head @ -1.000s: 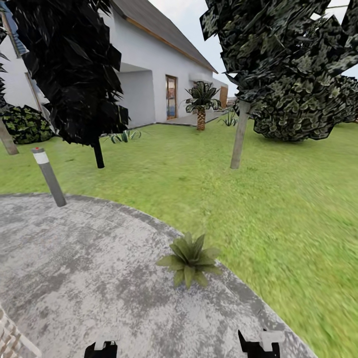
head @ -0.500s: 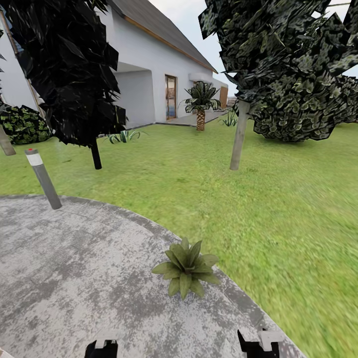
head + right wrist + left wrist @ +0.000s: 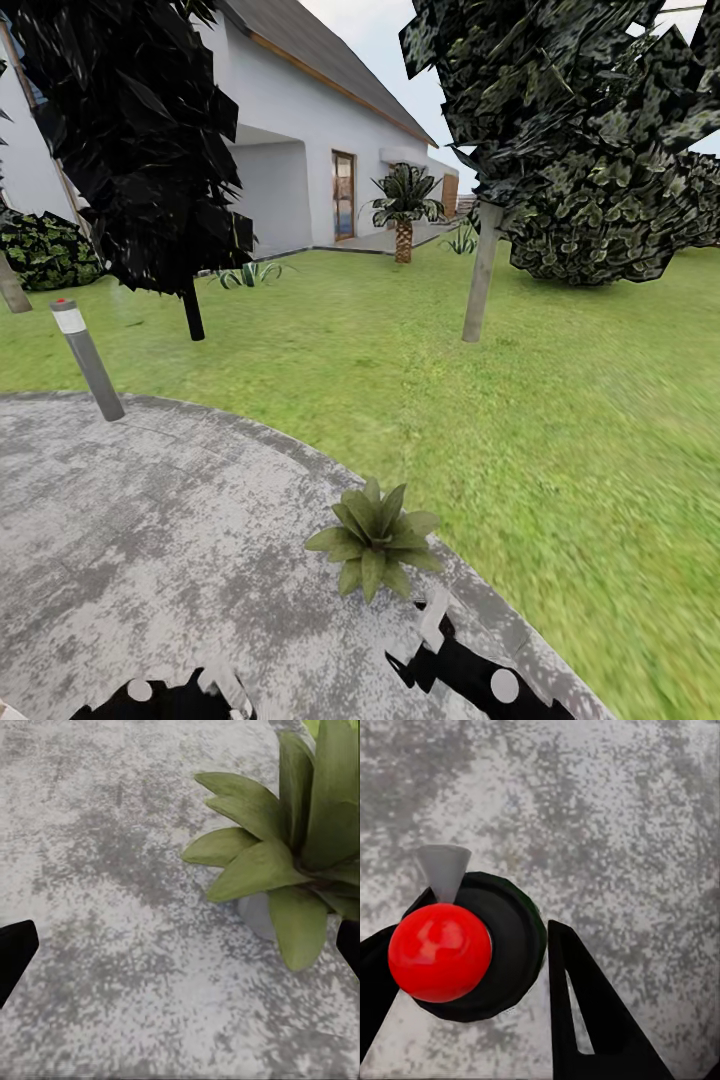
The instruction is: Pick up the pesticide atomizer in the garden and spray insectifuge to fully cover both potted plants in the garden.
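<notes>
Grey patio (image 3: 150,520) edge — potted plant (image 3: 373,536) beside lawn (image 3: 560,420).

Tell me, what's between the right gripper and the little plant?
Nothing but bare grey patio. In the head view, the right gripper sits just short of the plant; its wrist view shows stone before the leaves.

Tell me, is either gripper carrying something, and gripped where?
The left gripper has a red-topped, dark round object between its fingers; the contact itself can't be seen. The right gripper holds nothing.
</notes>
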